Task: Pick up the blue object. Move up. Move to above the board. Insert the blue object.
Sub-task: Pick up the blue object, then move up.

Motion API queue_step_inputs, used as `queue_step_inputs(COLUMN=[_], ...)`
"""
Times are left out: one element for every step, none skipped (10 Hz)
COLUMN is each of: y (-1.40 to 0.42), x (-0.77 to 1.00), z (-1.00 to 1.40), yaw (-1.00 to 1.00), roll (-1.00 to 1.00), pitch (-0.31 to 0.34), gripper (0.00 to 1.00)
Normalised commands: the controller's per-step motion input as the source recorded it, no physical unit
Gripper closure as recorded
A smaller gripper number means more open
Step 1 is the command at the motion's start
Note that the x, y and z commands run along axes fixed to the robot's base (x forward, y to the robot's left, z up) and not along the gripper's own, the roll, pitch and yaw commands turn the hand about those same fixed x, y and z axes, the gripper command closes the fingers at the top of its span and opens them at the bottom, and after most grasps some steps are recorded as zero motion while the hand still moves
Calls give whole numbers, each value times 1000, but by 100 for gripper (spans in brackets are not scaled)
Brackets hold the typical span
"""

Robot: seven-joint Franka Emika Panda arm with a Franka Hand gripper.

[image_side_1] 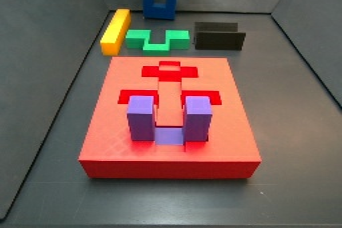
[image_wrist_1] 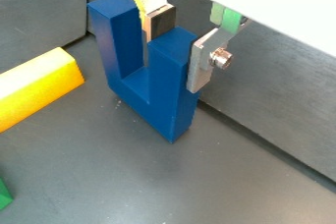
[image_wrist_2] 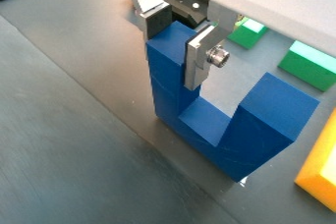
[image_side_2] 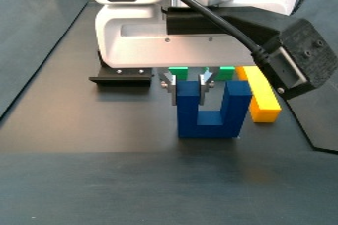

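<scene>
A: Where was the job at, approx.?

B: Early. The blue object [image_side_2: 211,107] sat upright on the dark floor, center of a side view, just beside the yellow bar [image_side_2: 263,99]. Not lifted yet, far as I could tell. So the lift, the move over the board [image_side_1: 171,122] & the insert were all left.

A: Board status?

B: Red slab at center/bottom of a side view, w/ a purple U-block [image_side_1: 166,119] already in one recess. Green block [image_side_1: 158,40] & black block [image_side_1: 221,36] lay beyond it.

A: Gripper vs. the blue piece?

B: Gripper [image_wrist_1: 180,39] was down over it, one prong between the silver fingers [image_wrist_2: 205,56]. Pads looked against the prong in both wrist views; clamped or just touching, couldn't tell.
</scene>
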Motion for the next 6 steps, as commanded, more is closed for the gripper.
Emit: queue_step_inputs(y=[0, 0, 0, 0, 0, 0], x=[0, 0, 0, 0, 0, 0], z=[0, 0, 0, 0, 0, 833], yaw=[0, 0, 0, 0, 0, 0], roll=[0, 0, 0, 0, 0, 0], pitch=[0, 0, 0, 0, 0, 0], gripper=[100, 100, 100, 100, 100, 100])
